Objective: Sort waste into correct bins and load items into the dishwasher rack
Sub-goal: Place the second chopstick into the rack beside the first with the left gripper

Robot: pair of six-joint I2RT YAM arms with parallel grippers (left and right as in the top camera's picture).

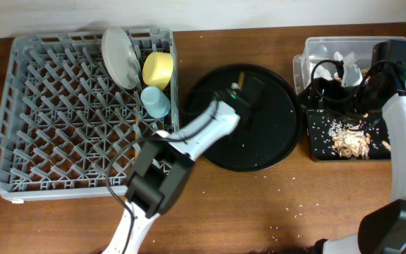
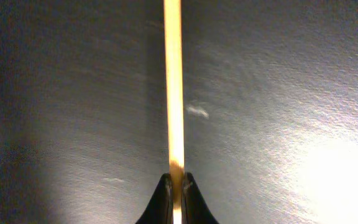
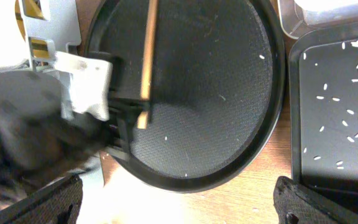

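My left gripper (image 2: 174, 183) is shut on a wooden chopstick (image 2: 174, 93), low over the large round black tray (image 1: 273, 141). In the overhead view the chopstick (image 1: 240, 74) pokes out beyond the left gripper (image 1: 237, 90). It also shows in the right wrist view (image 3: 146, 56). My right gripper (image 3: 179, 199) is open and empty, high above the table; in the overhead view it (image 1: 337, 88) hangs over the bins. The dishwasher rack (image 1: 48, 141) holds the grey plate (image 1: 120, 56), yellow bowl (image 1: 158, 69) and light blue cup (image 1: 156, 101). The pinkish-white cup is partly hidden by my left arm.
The clear tub (image 1: 319, 48) at back right holds white napkins (image 1: 349, 68). The shallow black tray (image 1: 316, 144) in front of it holds food scraps and rice (image 1: 351, 143). Rice grains lie scattered on the wooden table and the round tray.
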